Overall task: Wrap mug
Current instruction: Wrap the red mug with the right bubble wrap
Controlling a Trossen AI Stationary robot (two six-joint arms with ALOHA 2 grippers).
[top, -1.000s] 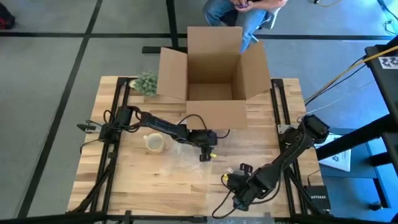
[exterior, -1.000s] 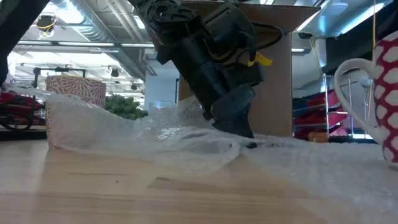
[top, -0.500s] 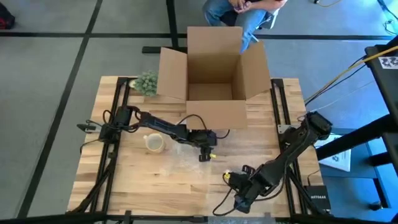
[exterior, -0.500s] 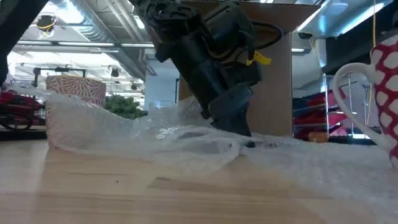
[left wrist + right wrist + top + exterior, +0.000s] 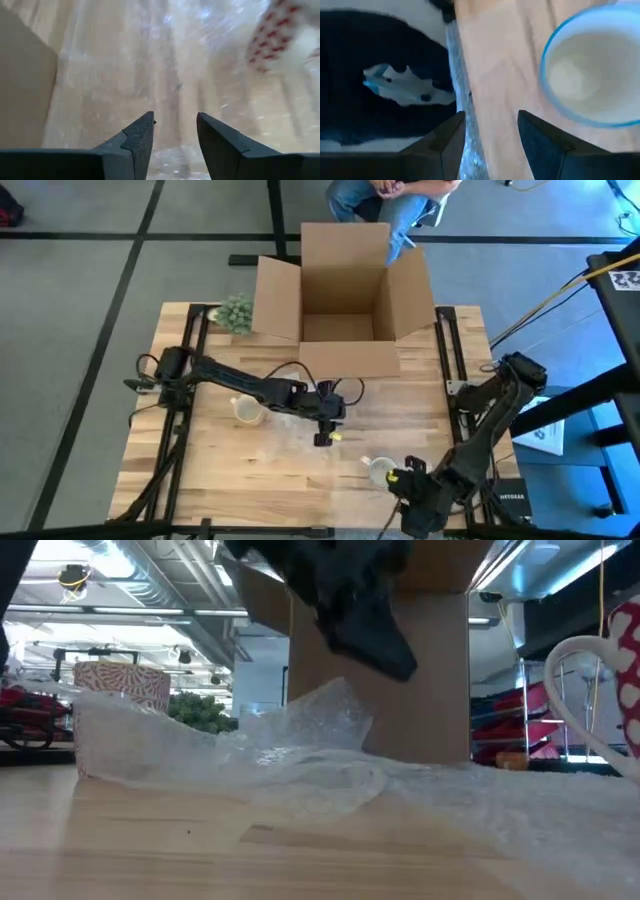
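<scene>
In the high view the left gripper (image 5: 322, 439) hangs just below the middle of the frame, at the end of an arm stretched in from the left side of the table (image 5: 215, 470). Its own wrist view shows its two fingers (image 5: 137, 137) spread apart with nothing between them, looking down on a sheet of bubble wrap (image 5: 165, 80). In the low view that wrap (image 5: 300, 765) lies crumpled across the middle of the frame, and the dark gripper body hangs clear above it at the top centre.

The right gripper (image 5: 410, 502) sits low and right of centre in the high view, at the near edge of the table. Its wrist view shows its fingers (image 5: 447, 142) parted with a strip of bubble wrap (image 5: 462, 130) running between them; whether they are pinching it cannot be told. A mug (image 5: 380, 470) stands just above and left of this gripper in the high view, and shows as a blue-rimmed white cup (image 5: 592, 72) at the upper right of the right wrist view. In the low view a white mug with red dots (image 5: 605, 700) fills the right edge.

A second mug (image 5: 248, 410) stands left of centre under the left arm. An open cardboard box (image 5: 345, 305) takes the top centre, with a small green plant (image 5: 236, 312) at its left. A person in jeans (image 5: 385, 205) sits beyond the box.
</scene>
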